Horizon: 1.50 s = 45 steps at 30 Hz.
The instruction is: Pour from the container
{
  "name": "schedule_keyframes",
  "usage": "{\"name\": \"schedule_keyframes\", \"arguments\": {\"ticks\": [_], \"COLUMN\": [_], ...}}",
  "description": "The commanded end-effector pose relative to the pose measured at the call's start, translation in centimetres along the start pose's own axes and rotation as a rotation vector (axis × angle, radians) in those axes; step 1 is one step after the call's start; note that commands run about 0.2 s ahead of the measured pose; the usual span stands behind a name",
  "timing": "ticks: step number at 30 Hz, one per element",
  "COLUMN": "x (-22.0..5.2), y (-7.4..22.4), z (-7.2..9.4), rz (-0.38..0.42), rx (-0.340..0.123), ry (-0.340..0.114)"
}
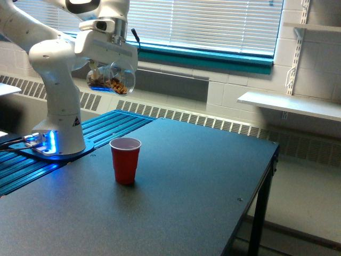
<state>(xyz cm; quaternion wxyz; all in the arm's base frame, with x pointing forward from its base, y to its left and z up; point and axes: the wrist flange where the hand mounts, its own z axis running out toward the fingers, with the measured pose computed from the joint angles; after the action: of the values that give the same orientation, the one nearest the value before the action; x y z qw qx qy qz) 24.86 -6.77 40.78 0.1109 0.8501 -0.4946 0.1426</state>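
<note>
The container is a small clear cup with brown and orange bits lying along its lower side. It hangs tilted almost on its side, mouth toward the exterior view's right, high over the table. My gripper is shut on the container from above, its fingers mostly hidden behind the white hand. A red plastic cup with a white inside stands upright on the dark table, below the container and slightly to the exterior view's right. No bits are falling.
The arm's white base stands on a blue ribbed plate at the left. The dark table's edge runs along the right. A white shelf juts from the wall at the right, window blinds behind.
</note>
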Motion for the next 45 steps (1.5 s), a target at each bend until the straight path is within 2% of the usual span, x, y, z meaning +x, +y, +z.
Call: {"name": "schedule_keyframes", "arguments": {"ticks": [1, 9, 26, 45], "x": [-1.4, -1.7, -2.8, -4.0], "y": [-0.1, 0.3, 0.2, -0.4], "z": [1.6, 1.8, 2.5, 3.9], "rz": [-0.004, -0.006, -0.032, -0.094], "rx": [-0.037, -0.067, -0.099, -0.151], "ry": [-0.022, -0.035, -0.068, -0.070]}}
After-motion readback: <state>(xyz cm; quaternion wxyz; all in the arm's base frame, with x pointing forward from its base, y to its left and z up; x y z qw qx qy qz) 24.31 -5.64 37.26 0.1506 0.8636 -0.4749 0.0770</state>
